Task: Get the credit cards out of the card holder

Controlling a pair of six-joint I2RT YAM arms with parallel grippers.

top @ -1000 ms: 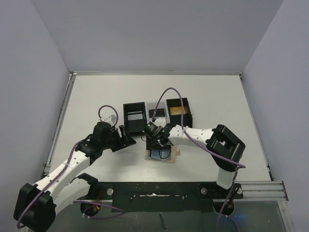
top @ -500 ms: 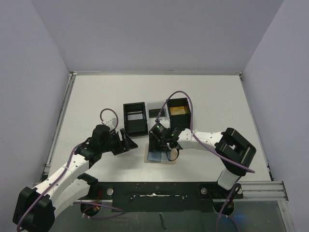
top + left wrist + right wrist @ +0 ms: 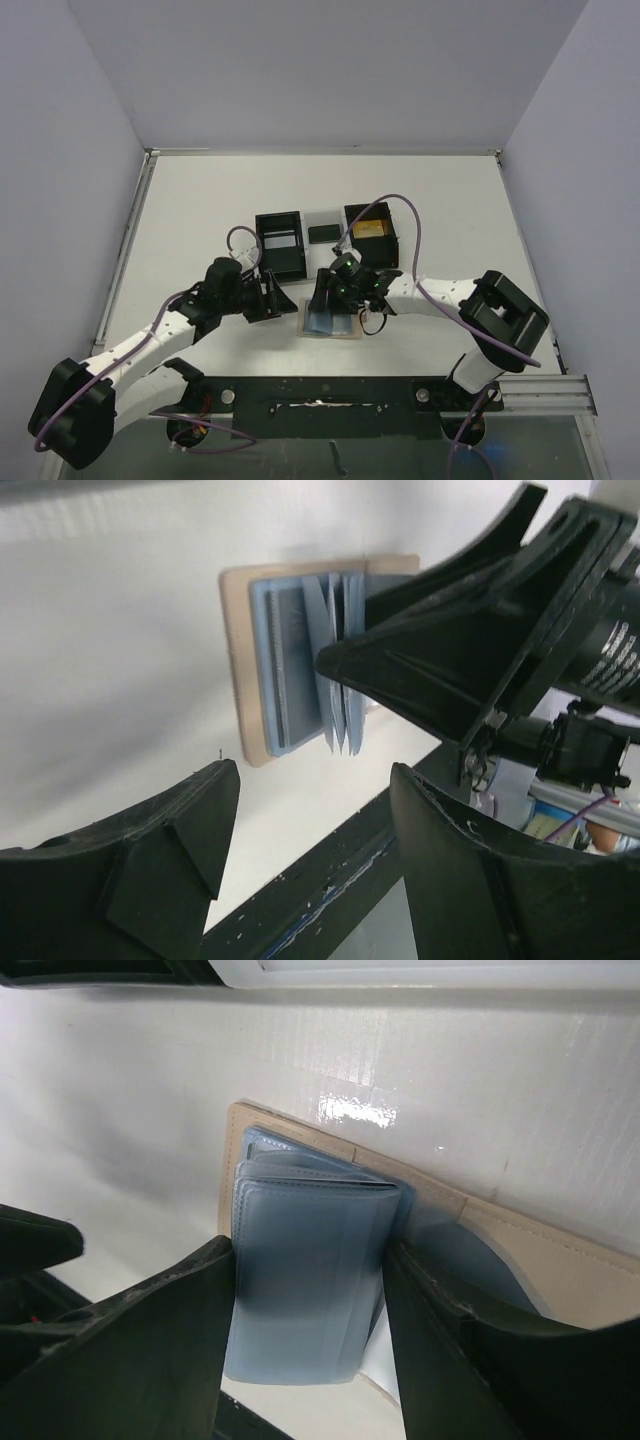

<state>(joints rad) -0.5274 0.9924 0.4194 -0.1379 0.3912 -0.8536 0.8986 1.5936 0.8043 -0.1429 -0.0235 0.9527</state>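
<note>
- Against half a second ago, the left gripper (image 3: 278, 298) sits closer, just beside the card holder (image 3: 238, 680); its jaws are wide apart and empty.
- The right gripper (image 3: 327, 300) pinches the blue-grey sleeves (image 3: 310, 1290) by both edges.
- The holder lies open on the white table (image 3: 200, 200), near the front edge. It has a flat tan base, and its smooth, translucent leaves fan upright.

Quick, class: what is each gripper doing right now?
Left gripper: open, empty.
Right gripper: closed on blue-grey sleeves of the card holder.
</note>
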